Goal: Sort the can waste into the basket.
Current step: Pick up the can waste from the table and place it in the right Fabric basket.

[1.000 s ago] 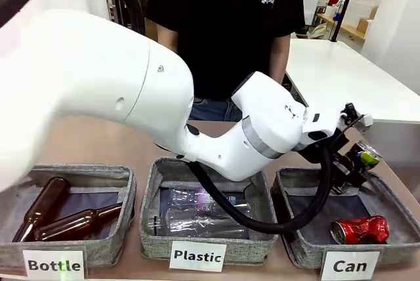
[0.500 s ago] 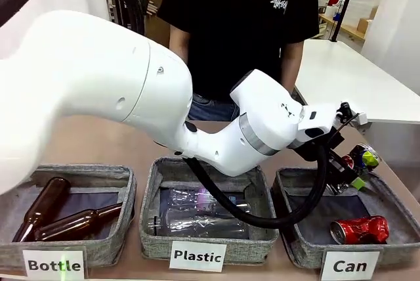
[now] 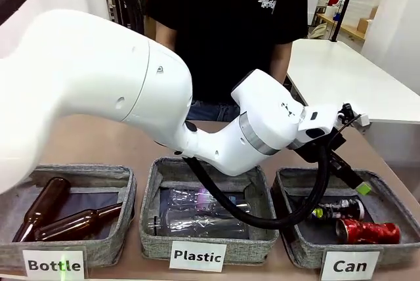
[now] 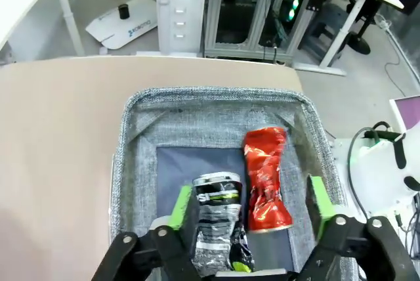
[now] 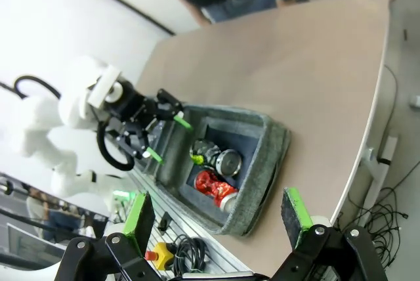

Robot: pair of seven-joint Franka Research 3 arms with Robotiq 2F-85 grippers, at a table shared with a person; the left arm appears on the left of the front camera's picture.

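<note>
The grey "Can" basket (image 3: 293,249) stands at the table's right end. Inside it the black can with yellow-green marks (image 3: 338,210) lies beside the red can (image 3: 367,232). My left arm reaches across, and its gripper (image 3: 354,182) hangs open just above the basket, holding nothing. The left wrist view looks down at a slant: the left gripper (image 4: 248,195) is spread over the black can (image 4: 216,222) and the red can (image 4: 266,179) within the basket's rim (image 4: 216,94). My right gripper (image 5: 216,212) is open and far off, looking at the basket (image 5: 266,156) from the table's side.
The "Plastic" basket (image 3: 152,228) with clear bottles stands in the middle, and the "Bottle" basket (image 3: 125,192) with brown glass bottles (image 3: 72,222) stands left. A person in a black shirt (image 3: 230,25) stands at the far side. A white table (image 3: 341,77) is at the right.
My left gripper held the black can above the basket, then opened. The can dropped into the "Can" basket beside the red can, which shifted a little to the right.
</note>
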